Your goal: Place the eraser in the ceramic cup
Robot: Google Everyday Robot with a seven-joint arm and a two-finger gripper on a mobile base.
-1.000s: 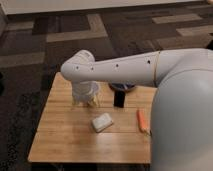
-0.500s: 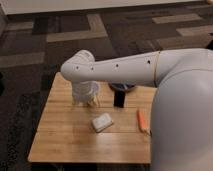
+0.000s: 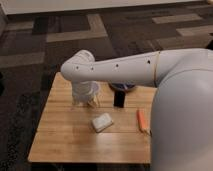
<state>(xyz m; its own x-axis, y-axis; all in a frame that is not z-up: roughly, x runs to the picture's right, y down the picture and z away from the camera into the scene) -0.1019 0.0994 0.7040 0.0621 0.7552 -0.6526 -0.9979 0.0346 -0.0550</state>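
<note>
The eraser (image 3: pixel 119 98), a small black upright block, stands on the wooden table (image 3: pixel 65 135) near its back edge, just in front of a dark blue bowl (image 3: pixel 123 87). My gripper (image 3: pixel 86 103) hangs from the white arm over the back left of the table, a short way left of the eraser and not touching it. Its fingers point down at the tabletop and stand apart, open, and I see nothing between them. The ceramic cup is hidden; the gripper covers that part of the table.
A pale flat pad (image 3: pixel 102 122) lies mid-table in front of the gripper. An orange stick-like tool (image 3: pixel 142 120) lies to the right, close to my white arm body (image 3: pixel 182 120). Dark patterned carpet surrounds the table.
</note>
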